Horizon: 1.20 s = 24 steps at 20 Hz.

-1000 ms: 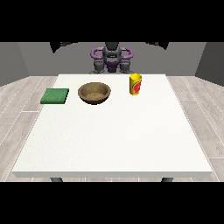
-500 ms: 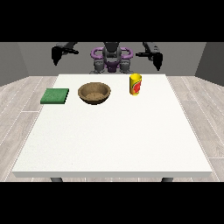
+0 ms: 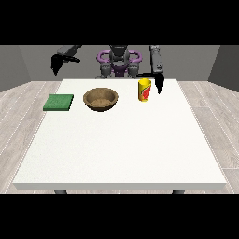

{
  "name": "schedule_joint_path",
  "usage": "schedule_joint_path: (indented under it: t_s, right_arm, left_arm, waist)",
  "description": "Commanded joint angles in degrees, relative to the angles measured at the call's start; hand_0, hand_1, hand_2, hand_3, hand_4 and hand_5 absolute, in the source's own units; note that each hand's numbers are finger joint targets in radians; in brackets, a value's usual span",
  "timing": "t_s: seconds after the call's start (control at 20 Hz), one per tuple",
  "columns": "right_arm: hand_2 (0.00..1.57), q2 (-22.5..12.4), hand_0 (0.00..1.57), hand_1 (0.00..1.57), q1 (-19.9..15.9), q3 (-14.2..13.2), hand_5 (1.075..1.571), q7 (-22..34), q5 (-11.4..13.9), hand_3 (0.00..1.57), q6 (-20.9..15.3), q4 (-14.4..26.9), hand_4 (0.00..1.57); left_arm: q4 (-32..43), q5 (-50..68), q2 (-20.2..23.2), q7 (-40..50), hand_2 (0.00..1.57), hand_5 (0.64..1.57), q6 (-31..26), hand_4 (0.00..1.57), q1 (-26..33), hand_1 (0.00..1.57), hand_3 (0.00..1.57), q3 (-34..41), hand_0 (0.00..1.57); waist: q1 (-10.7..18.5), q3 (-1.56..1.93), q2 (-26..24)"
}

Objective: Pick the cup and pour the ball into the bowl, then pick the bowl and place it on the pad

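The cup (image 3: 145,89), yellow with a red label, stands upright on the white counter (image 3: 121,144), toward the counter's far edge and to the view's right of the bowl (image 3: 101,99). Whether a ball sits inside it cannot be told from this view. The bowl is brown and shallow, with its mouth open upward, and it rests on the counter a short way from the cup, the two not touching. On the other side of the bowl, toward the view's left, lies the green pad (image 3: 59,102), flat on the counter near its left edge and apart from the bowl.

The hand at the view's right (image 3: 159,83) hangs downward just beside the cup, on the side of the cup away from the bowl (its arm comes down steeply from above). It appears close to the cup, but whether it touches it cannot be told, and whether its fingers are spread or curled cannot be made out; it has hold of nothing that shows.

The hand at the view's left (image 3: 55,64) is raised well above and beyond the pad, off the counter's far left corner, pointing downward. It holds nothing, and how its fingers lie cannot be told either.
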Motion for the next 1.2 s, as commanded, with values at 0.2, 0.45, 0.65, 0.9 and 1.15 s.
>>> schedule_joint_path:
  t_s: [0.2,0.45,0.65,0.9,1.15]
  right_arm:
    - [0.00,-0.86,0.00,0.00,-4.05,-1.38,1.571,-2.65,-0.23,0.00,0.89,5.30,0.00]
    - [0.00,0.35,0.00,0.00,-1.96,0.35,1.571,-3.97,1.40,0.00,1.41,5.91,0.00]
    - [0.00,-0.93,0.00,0.00,-3.98,0.15,1.571,-1.16,0.98,0.00,1.38,4.75,0.00]
    - [0.00,-2.63,0.00,0.00,-2.16,-0.64,1.570,-6.52,0.86,0.00,5.08,6.43,0.00]
    - [0.00,-5.22,0.00,0.00,-4.18,-2.89,1.570,-3.56,-1.76,0.00,5.87,4.90,0.00]
  left_arm:
    - [18.03,-1.71,0.58,-12.42,0.00,1.517,1.76,0.00,-7.54,0.00,0.00,1.61,0.00]
    - [26.18,-0.77,0.14,-13.84,0.00,1.521,4.93,0.00,-12.45,0.00,0.00,3.29,0.00]
    - [31.78,-0.55,1.39,-18.58,0.00,1.526,3.74,0.00,-13.90,0.00,0.00,3.99,0.00]
    - [30.61,-7.72,0.52,-24.56,1.57,1.287,17.93,1.33,-11.45,1.25,1.57,1.57,1.25]
    - [31.19,-9.51,-0.35,-24.02,1.57,1.250,23.46,1.48,-10.24,1.32,1.57,1.79,1.32]
  waist:
    - [0.06,0.00,2.45]
    - [-1.55,0.00,0.66]
    - [-1.61,-0.01,1.61]
    - [-5.50,0.02,4.84]
    - [-6.50,-0.02,4.94]
